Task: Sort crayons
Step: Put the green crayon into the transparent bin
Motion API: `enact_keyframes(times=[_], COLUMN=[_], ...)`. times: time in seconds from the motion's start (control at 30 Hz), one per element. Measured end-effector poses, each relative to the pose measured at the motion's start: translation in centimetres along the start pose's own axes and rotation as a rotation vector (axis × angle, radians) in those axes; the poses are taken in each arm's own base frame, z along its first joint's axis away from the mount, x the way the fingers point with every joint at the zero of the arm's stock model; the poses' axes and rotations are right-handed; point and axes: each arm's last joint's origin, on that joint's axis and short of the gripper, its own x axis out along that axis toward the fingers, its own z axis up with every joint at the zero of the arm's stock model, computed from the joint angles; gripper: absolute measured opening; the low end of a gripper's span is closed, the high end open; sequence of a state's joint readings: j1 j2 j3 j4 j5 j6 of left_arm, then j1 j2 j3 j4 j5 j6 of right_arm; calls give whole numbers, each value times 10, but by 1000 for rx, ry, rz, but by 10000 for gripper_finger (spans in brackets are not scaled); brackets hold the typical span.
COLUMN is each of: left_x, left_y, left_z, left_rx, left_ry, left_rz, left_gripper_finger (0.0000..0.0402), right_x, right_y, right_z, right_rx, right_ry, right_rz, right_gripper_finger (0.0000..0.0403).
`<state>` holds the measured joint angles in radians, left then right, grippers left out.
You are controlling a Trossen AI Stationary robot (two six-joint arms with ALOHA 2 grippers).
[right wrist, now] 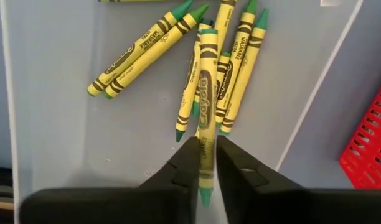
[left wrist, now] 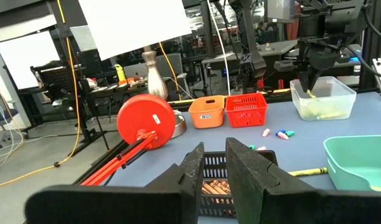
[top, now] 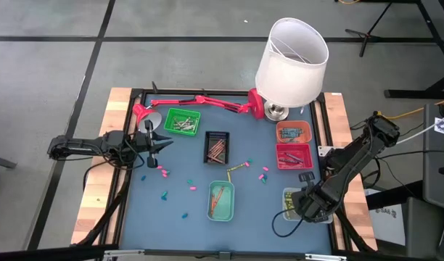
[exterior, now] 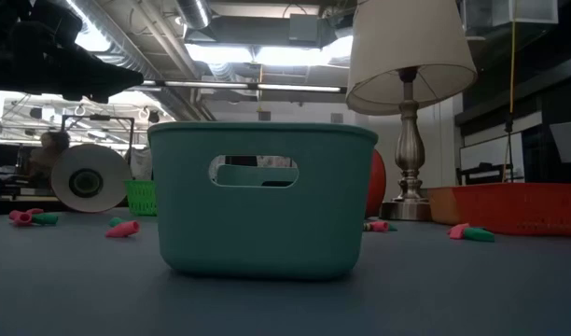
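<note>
Right gripper (right wrist: 205, 163): we find it clamped on a yellow-green crayon (right wrist: 206, 118) over the clear tray (right wrist: 60, 149).
Left gripper (left wrist: 213, 163): fingers nearly together, holding nothing.

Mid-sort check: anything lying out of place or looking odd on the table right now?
Yes. Two yellow-wrapped crayons lie loose on the mat, outside every tray, beside the teal tray. Small pink and teal bits are scattered about too. The red desk lamp lies flat along the far edge.
</note>
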<state>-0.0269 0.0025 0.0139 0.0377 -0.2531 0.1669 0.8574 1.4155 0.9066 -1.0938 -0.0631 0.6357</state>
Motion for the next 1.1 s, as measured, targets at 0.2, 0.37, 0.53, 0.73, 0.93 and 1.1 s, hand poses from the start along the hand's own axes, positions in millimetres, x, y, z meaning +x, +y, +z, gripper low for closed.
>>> enact_keyframes(times=[0.2,0.37,0.53,0.73,0.93,1.1], left_x=[0,0,0,0,0,0], left_y=[0,0,0,0,0,0], left_z=[0,0,0,0,0,0], left_rx=[0,0,0,0,0,0], left_ry=[0,0,0,0,0,0], left_rz=[0,0,0,0,0,0], left_gripper_finger=[53,53,53,53,53,53], right_x=[0,0,0,-9,-43,-68], right_y=[0,0,0,1,3,6], right_z=[0,0,0,1,9,23], right_rx=[14,13,13,8,-15,-50], right_ry=[0,-2,0,6,-133,-373], right_rz=[-1,-3,-1,-7,-138,-268], right_gripper_finger=[120,157,166,166,166,166])
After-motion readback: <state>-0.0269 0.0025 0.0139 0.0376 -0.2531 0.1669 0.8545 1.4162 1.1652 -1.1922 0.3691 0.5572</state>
